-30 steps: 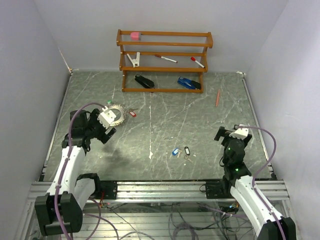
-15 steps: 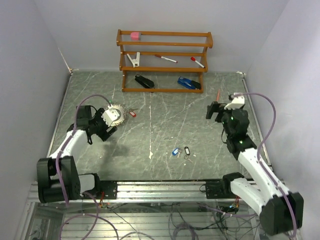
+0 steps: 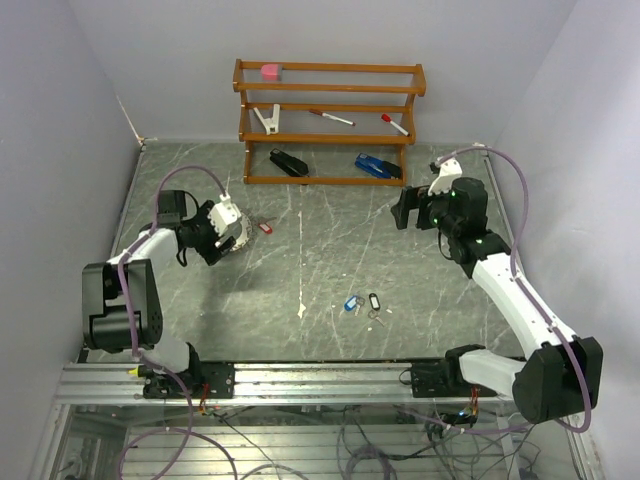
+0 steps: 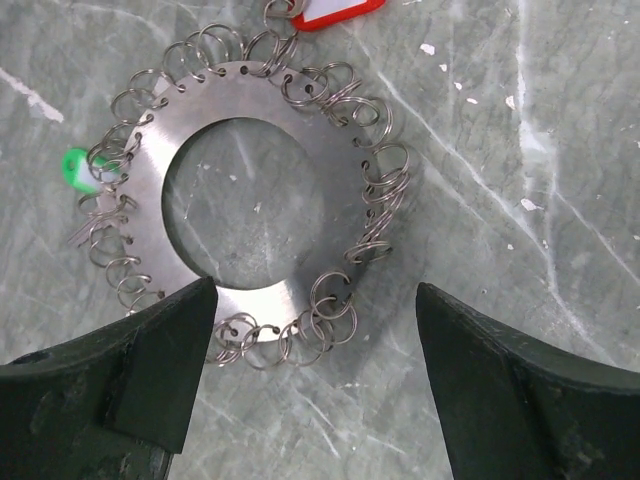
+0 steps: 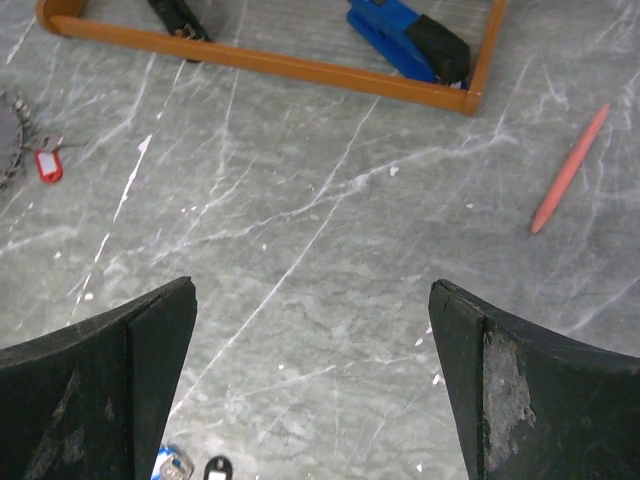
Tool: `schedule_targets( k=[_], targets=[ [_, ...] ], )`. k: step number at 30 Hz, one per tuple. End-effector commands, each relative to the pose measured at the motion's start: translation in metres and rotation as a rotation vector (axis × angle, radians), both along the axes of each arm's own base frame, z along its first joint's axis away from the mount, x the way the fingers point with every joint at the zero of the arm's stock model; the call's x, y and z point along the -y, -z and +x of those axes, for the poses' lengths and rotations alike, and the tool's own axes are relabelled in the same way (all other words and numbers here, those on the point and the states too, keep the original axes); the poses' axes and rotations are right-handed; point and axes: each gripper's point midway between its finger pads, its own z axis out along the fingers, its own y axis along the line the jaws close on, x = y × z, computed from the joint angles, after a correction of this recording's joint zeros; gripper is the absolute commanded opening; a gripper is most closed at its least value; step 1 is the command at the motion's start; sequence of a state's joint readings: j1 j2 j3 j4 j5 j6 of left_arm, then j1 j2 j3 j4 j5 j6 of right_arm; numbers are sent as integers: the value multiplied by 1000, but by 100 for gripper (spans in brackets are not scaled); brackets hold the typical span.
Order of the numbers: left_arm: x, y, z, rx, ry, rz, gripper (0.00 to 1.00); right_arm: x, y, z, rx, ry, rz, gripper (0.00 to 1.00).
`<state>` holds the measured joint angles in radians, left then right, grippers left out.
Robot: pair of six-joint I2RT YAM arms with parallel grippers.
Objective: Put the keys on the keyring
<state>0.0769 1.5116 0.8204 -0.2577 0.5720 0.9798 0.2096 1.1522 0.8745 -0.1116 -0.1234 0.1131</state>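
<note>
The keyring lies flat on the desk. The left pincer hangs right over it with its two fingers wide apart, holding nothing. The right pincer is well apart from the keyring, and its fingers are wide apart and empty too. The red-tagged key sits at the keyring's rim and the green-tagged key just beside it, but we cannot tell if they are hooked on. The blue-tagged key and the black-tagged key lie loose, well apart from the keyring and nearer the arm bases than it is. We think a few things could go wrong. The keyring is thin and flat, so the fingers could slide off it or just push it along. The little wire loops round the keyring could catch on a finger and drag it. The loose keys are tiny, so a pinch could miss them or flick them farther from the keyring. The left wrist view shows us each loop and small hole, while from the top the keyring only looks jagged and is partly hidden. The top view shows both arms and the two loose keys, which the left wrist view does not.
</note>
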Motion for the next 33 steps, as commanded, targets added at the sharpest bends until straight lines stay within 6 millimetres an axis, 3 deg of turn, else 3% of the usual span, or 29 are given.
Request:
schedule_targets(
  k=[1,4,12,20,33],
  targets=[
    [13,-7,10,20,70,-47,90,-5,-10,-17,27,-80,-21,99],
    [18,0,2,-19,147,-44,89,-3,-12,-21,52,-79,-28,96],
    [14,9,13,-89,192,-15,83,-3,-17,-19,46,-71,-27,88],
    [18,18,-3,-180,283,-18,79,0,-18,-17,33,-44,-22,87],
    [22,26,3,-225,340,-15,76,-1,-20,-17,33,-38,-4,86]
  ],
)
